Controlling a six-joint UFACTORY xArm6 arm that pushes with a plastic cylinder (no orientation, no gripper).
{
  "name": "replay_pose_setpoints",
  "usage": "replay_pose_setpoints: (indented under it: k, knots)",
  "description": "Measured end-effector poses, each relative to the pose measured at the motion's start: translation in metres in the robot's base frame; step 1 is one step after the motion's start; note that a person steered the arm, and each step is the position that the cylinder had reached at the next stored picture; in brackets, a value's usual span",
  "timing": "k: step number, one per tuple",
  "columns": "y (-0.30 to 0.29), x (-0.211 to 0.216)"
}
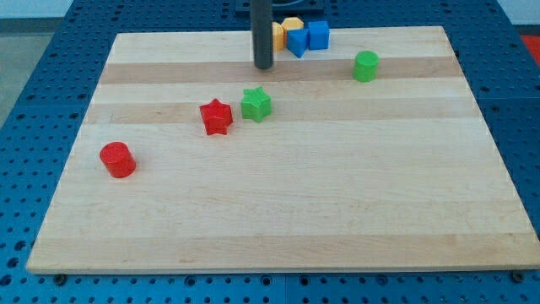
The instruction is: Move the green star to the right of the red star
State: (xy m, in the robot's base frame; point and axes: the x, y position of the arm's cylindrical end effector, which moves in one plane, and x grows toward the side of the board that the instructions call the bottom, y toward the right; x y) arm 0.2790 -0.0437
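The green star (256, 104) lies on the wooden board (337, 211), a little above the board's middle. The red star (216, 116) lies just to its left and slightly lower, with a small gap between them. My tip (264, 66) stands above the green star, toward the view's top, apart from it. It touches no block.
A red cylinder (117, 160) sits at the left. A green cylinder (365, 66) sits at the upper right. Two blue blocks (307, 37) and yellow-orange blocks (285, 29) cluster at the top edge, just right of the rod.
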Motion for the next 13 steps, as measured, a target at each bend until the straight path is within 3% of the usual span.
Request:
replay_pose_setpoints:
  k: [1,3,5,10,11,13]
  knots:
    - [-0.007,0.012]
    - [0.049,0.035]
    - [0.032,0.070]
    - [-0.073,0.098]
    - [-0.081,0.117]
    - [-0.062,0.099]
